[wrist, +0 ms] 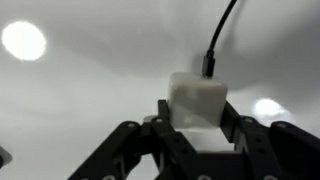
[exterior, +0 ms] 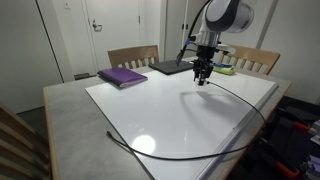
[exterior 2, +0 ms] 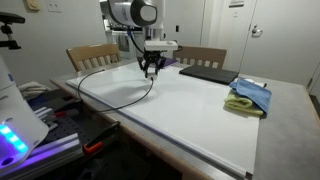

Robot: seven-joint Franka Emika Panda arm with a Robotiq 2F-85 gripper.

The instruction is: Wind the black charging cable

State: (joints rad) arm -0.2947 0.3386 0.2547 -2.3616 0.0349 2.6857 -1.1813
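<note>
Where the arm hangs over the upper middle of the white tabletop [exterior: 150, 110] in an exterior view, the gripper [exterior: 202, 80] points down, and the black cable [exterior: 240, 146] sweeps right, then round to the lower left. In an exterior view, the cable [exterior 2: 120, 107] loops left of the gripper [exterior 2: 150, 72]. In the wrist view, at lower centre, the half-closed fingers [wrist: 232, 125] clamp the white plug [wrist: 198, 92], with the cable leaving it toward the upper right.

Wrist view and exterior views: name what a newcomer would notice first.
The gripper clamps a white plug block, shown close in the wrist view. From it the black charging cable sweeps a wide loop over the white tabletop; a purple book lies at the far edge.
</note>
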